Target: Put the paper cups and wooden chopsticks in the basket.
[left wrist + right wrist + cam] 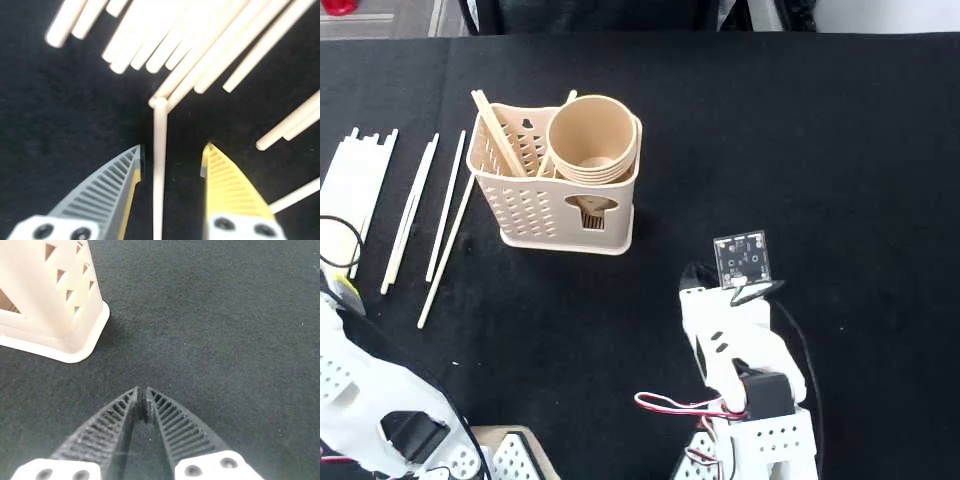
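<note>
Cups done: stacked tan paper cups (592, 135) sit in the cream perforated plastic basket (535, 215). Chopstick step now: left gripper (173, 147) has fingers apart, straddling one pale wooden chopstick (159, 170) on the black tabletop (820, 150). Next, probably: close, lift, carry to the basket. Right gripper (142, 392) has fingers together, near the basket.
</note>
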`<control>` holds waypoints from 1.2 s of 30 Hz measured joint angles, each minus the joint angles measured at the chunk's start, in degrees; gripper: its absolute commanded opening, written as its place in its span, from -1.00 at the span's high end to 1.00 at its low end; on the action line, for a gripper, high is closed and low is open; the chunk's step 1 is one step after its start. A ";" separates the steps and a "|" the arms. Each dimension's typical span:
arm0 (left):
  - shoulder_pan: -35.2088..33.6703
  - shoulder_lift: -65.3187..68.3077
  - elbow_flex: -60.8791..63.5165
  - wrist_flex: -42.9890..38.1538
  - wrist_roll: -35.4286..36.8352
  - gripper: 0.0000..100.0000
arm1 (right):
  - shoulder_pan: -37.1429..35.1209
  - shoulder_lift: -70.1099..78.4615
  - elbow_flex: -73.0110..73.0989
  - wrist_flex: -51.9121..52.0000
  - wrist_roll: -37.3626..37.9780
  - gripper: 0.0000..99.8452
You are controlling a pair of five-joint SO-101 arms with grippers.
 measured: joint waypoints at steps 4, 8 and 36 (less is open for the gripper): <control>0.00 -0.35 0.88 -0.79 -0.09 0.91 | 0.00 0.00 0.00 0.00 0.00 0.97; -0.09 -1.41 1.23 -0.35 -0.09 0.94 | 0.00 0.00 0.00 0.00 0.00 0.97; 28.04 -76.13 19.60 -36.84 26.11 0.94 | 0.00 0.00 0.00 0.00 0.00 0.97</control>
